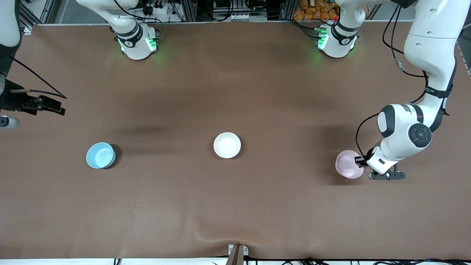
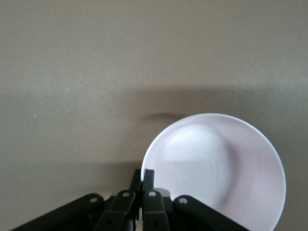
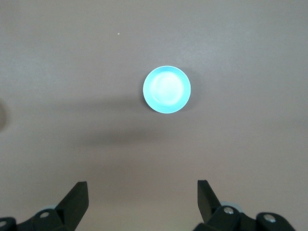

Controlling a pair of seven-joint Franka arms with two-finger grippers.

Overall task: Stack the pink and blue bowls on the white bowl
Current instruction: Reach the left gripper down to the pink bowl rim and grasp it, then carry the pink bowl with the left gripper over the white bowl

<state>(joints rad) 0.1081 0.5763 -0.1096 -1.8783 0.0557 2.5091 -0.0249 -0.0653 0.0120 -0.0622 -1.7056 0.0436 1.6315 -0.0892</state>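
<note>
Brown tabletop (image 1: 235,206) carries three bowls in a row. The white bowl (image 1: 227,145) sits at centre. The blue bowl (image 1: 100,155) lies at its 9 o'clock in the front view, toward the right arm's end. The pink bowl (image 1: 347,164) lies at its 3 o'clock, toward the left arm's end. The left pincer (image 2: 143,179) is clamped narrow on the pink bowl's rim. The right pincer (image 3: 143,202) hangs spread wide, high over the blue bowl.

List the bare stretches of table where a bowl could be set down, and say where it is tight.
Bare tabletop lies between the blue bowl and the white bowl, and between the white bowl and the pink bowl. It is tight only at the pink bowl, where the left gripper pinches its rim. The right gripper hangs open above the blue bowl.
</note>
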